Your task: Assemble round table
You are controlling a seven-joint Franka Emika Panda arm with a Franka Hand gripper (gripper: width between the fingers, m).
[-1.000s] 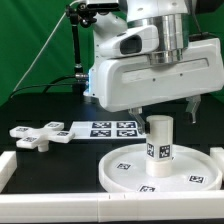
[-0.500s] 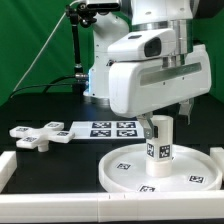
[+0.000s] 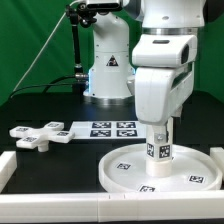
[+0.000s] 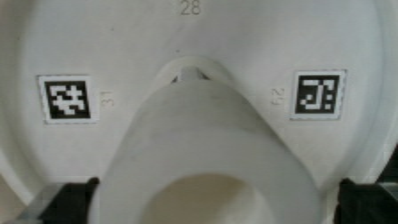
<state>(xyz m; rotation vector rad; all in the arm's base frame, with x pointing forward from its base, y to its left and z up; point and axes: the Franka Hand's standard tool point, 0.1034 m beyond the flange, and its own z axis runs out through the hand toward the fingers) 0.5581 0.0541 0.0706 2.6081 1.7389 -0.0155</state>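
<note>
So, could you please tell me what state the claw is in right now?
Claw: its fingers straddle the post; it is not clamped on it.

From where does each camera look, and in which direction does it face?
Exterior view: off the arm, raised slightly, facing the post, round disc, cross-shaped piece and marker board; only the arm's base and wrist end show.
Wrist view: on the wrist, looking down along the post onto the round disc; the fingers show either side of the post.
Both share the post and round disc.
</note>
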